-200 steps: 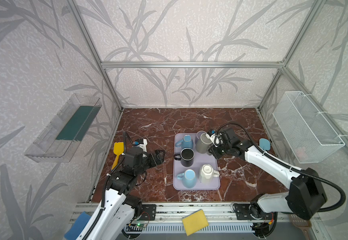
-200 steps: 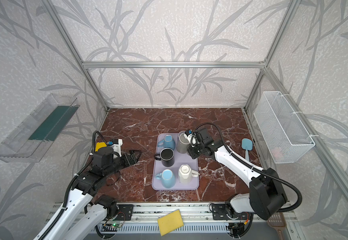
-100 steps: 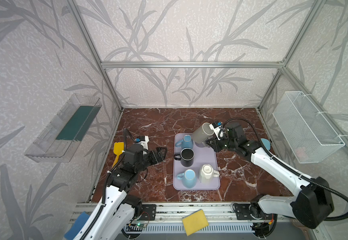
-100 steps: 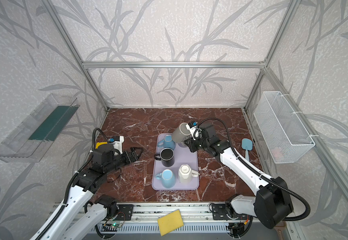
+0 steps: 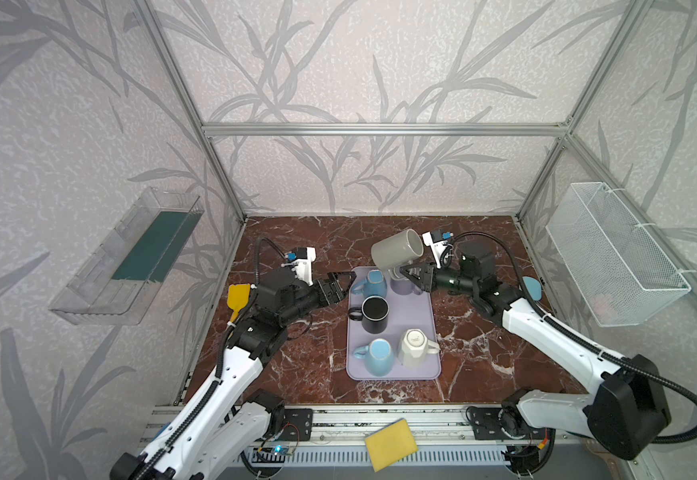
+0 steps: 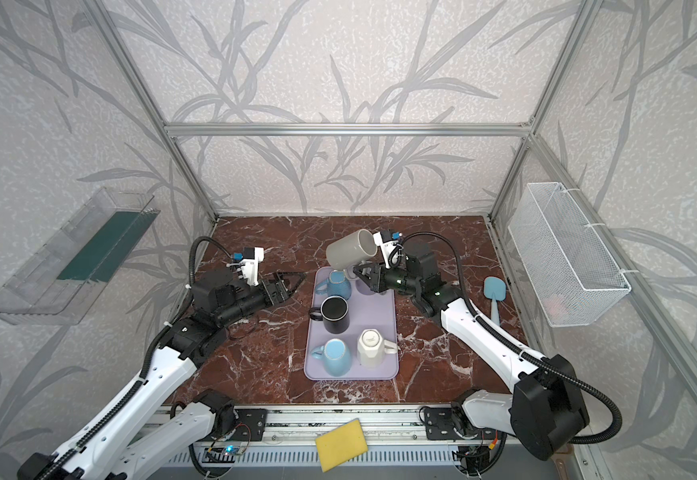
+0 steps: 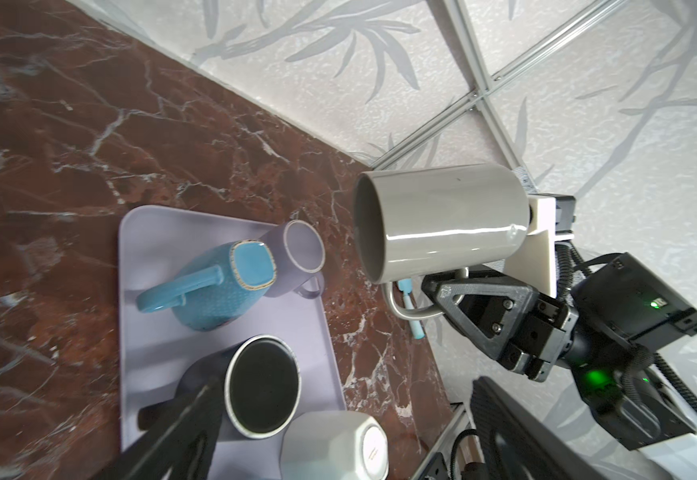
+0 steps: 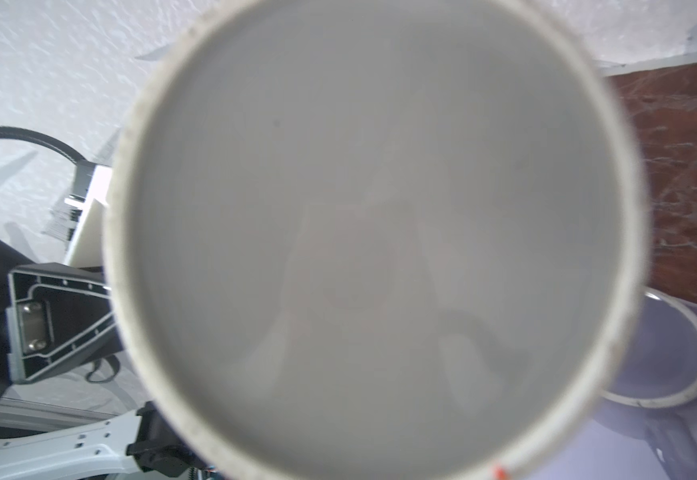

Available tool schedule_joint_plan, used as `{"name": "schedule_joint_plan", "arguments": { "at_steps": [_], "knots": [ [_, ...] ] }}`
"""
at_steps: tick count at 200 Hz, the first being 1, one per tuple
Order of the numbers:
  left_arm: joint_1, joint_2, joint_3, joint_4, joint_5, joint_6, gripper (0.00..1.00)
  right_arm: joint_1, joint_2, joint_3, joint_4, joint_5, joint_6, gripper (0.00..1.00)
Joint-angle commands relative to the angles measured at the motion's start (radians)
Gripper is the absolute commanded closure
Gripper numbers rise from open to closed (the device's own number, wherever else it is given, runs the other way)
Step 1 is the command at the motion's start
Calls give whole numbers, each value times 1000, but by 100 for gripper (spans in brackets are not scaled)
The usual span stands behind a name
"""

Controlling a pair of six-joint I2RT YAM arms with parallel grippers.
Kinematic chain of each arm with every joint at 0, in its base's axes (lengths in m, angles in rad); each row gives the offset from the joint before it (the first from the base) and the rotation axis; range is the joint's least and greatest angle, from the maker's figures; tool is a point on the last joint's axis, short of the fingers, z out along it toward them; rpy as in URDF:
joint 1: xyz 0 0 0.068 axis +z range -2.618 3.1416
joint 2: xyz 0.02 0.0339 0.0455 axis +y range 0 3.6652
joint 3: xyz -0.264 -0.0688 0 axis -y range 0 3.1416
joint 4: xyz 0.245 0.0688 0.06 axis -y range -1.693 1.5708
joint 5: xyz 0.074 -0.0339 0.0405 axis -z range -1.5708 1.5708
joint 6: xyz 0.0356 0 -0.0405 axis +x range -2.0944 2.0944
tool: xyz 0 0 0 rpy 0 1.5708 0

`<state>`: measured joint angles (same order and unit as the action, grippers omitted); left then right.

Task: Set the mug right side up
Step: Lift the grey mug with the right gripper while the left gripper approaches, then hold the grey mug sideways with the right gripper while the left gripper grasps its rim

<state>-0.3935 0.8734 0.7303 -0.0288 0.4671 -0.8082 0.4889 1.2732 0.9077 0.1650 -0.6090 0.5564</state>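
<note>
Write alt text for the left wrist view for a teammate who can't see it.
The right gripper holds a grey mug by its handle, lying sideways in the air above a red marble table. On a purple tray nearby stand a blue mug and a white mug bottom up, a black mug mouth up, and a lilac mug.

Bare tabletop [image 5: 309,365] beside a tray [image 5: 413,307] with 5 mugs [image 5: 375,313]
</note>
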Motion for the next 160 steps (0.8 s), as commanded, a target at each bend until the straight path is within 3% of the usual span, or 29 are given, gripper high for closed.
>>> {"name": "schedule_joint_plan", "arguments": {
  "at_steps": [1, 73, 131, 160],
  "knots": [
    [-28, 37, 0, 203, 33, -70, 6, -1, -20, 24, 245, -92, 71, 100],
    [-127, 169, 7, 467, 65, -120, 6, 9, 26, 25, 475, -151, 230, 100],
    [-134, 223, -3, 620, 84, -180, 8, 47, 61, 37, 567, -155, 296, 100],
    [-135, 224, -11, 642, 81, -187, 11, 53, 80, 30, 700, -154, 360, 100]
  ]
}}
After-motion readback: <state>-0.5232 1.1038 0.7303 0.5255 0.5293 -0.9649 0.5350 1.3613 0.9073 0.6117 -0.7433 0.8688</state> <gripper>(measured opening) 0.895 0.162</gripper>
